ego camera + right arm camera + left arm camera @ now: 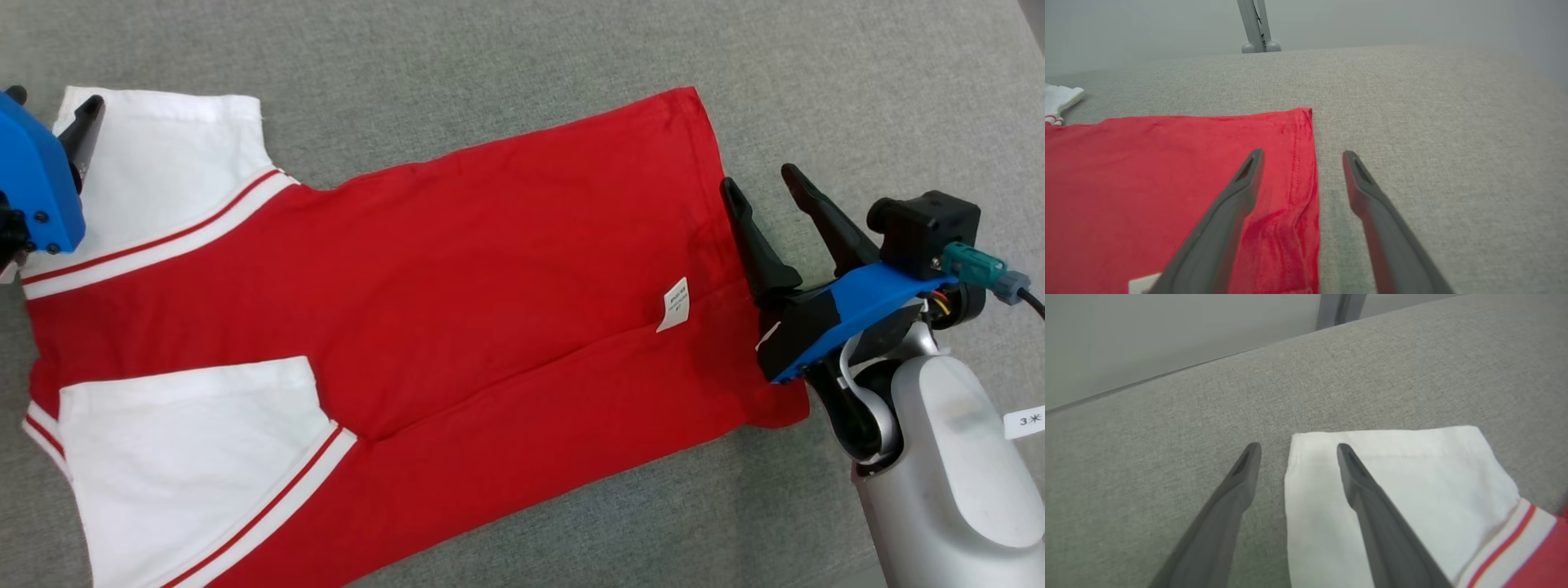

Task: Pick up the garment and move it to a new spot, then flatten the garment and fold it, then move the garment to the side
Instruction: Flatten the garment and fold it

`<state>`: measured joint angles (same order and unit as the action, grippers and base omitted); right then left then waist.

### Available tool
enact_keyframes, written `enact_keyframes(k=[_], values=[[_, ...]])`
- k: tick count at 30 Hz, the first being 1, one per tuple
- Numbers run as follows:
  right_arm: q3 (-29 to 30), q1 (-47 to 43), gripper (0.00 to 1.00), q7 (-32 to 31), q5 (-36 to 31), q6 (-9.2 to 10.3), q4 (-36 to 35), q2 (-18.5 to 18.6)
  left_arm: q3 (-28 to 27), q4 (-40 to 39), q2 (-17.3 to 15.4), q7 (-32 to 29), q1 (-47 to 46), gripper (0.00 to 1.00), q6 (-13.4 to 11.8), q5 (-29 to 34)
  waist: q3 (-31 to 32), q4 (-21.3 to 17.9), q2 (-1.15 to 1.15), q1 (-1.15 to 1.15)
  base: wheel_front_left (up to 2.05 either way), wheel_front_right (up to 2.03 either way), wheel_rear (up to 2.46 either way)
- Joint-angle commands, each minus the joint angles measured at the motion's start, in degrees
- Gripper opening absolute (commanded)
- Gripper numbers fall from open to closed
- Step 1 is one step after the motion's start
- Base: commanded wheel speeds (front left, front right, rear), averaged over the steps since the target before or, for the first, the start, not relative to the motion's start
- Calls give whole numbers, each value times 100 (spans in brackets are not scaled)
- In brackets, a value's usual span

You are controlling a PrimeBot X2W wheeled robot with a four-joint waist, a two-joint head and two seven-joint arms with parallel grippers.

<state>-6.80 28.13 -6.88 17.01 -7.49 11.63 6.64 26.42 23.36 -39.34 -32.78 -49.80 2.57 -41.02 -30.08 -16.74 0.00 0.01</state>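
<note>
Garment (490, 269): red shirt with white sleeves, lying spread lengthwise on the grey cloth surface (490, 57). Hem (704, 163) is pointing right, sleeves left. The near long side is looking folded in over the body: a crease is running from the near sleeve (196, 441) up toward the hem, and a white label (673, 304) is showing just above it. The far sleeve (163, 163) is lying flat, sticking out toward the far left.

My left tool (1298, 453) is hovering at the far sleeve, spread wide and holding nothing. One finger is over the white cloth, the other over bare grey, so the sleeve's side edge is sitting between them.

My right tool (759, 180) is likewise wide and empty at the right end. It is straddling the hem edge, one finger over red cloth, one over the grey surface.

Step, as I am reading it: folding, with one long side looking done and the far side waiting.

Next move is calling for both tools lowering together. Each needs one finger sliding under its edge before pinching. Then both would be carrying the far side toward the near side, evenly, so the hem is not skewing and the folded layer is not dragging.
</note>
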Motion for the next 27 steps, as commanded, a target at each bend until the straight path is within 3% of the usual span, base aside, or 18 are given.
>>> enact_keyframes(k=[1, 6, 14, 15, 17, 18, 24, 27], values=[[-28, 100, 100, 64, 56, -1, 6, 11, -11, 72, -61, -17, -132, 100, -35, 58, -50, -30, 0, -1, 0, 0, 0], [-66, 93, 100, 172, 127, -1, 39, 14, 96, 240, 27, -41, -155, 100, 14, 64, -153, -77, 0, -1, 0, 0, 0], [-58, 254, 100, 241, 140, -1, 48, 42, 390, 226, 307, -465, -69, 100, 326, -280, -235, -47, 0, -1, 0, 0, 0], [-71, 296, 100, 241, 127, -1, 46, 47, 422, 223, 316, -492, -83, 91, 327, -279, -242, -42, 0, -1, 0, 0, 0], [-120, 384, 100, 226, 109, -1, 49, 59, 444, 222, 320, -483, -124, 24, 335, -252, -253, -34, 0, -1, 0, 0, 0], [-145, 434, 100, 214, 106, -1, 61, 74, 432, 228, 325, -431, -145, 0, 316, -237, -256, -29, 0, -1, 0, 0, 0], [-232, 857, 100, 27, 47, -1, 235, 217, 295, 238, 301, 124, -414, 0, 127, 13, -211, 107, 0, -1, 0, 0, 0], [-253, 1120, 100, -211, -9, -1, 459, 345, 264, 249, 442, 434, -469, 0, 75, 60, -160, 246, 0, -1, 0, 0, 0]])
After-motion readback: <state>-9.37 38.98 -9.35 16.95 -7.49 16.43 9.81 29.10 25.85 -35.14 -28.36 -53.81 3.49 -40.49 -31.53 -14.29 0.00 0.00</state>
